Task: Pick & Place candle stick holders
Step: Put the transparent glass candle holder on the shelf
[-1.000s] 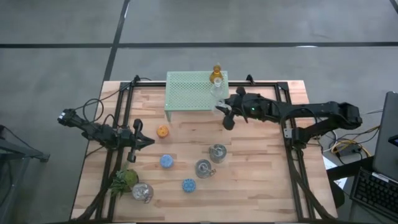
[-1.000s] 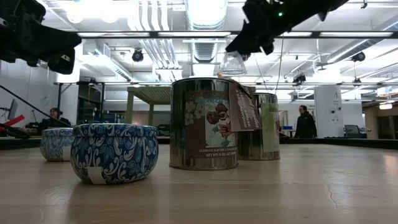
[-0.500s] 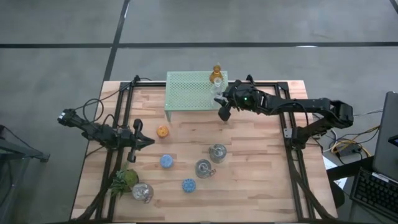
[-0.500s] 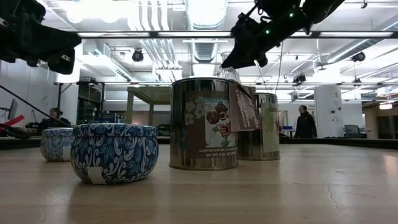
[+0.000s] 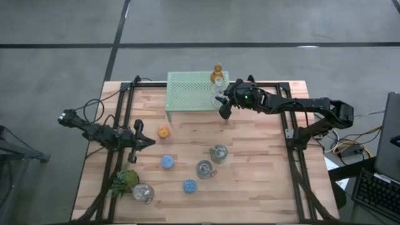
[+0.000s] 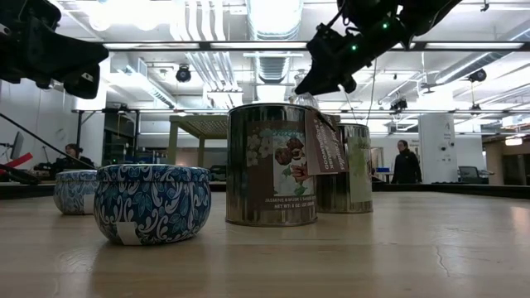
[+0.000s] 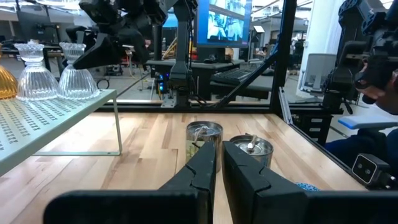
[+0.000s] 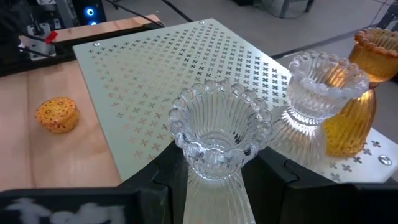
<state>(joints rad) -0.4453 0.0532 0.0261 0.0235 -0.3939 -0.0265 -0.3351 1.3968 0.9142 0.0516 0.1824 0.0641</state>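
Note:
My right gripper (image 5: 223, 107) is shut on a clear glass candle stick holder (image 8: 221, 134) at the right end of the pale-green mesh stand (image 5: 187, 94). Beside it on the stand are a second clear glass holder (image 8: 323, 87) and an amber glass one (image 8: 364, 93), both on their feet. On the table stand an orange holder (image 5: 163, 132), two blue ones (image 5: 167, 162) (image 5: 189, 185) and three silvery tins (image 5: 219, 152) (image 5: 204, 169) (image 5: 143, 192). My left gripper (image 5: 150, 142) waits shut at the table's left. My right gripper pinches the clear holder between its two fingers on the ribbed foot (image 8: 214, 171), just below the beaded bowl. The fingers come slanting down from the table's right side. The holder stays upright over the stand's right end (image 7: 78, 78); whether its foot touches the mesh I cannot tell.
A green leafy plant (image 5: 125, 181) lies at the near left corner. Black frame rails (image 5: 290, 134) run along the table's left and right sides. Bare wood lies between the stand and the tins. People show in the room beyond the table.
My right gripper has carried the clear holder toward the table's far edge and left, in over the stand's right end next to the other clear holder, and has sunk a little. Most of that move came early; it has hardly shifted since. The holder stays upright.

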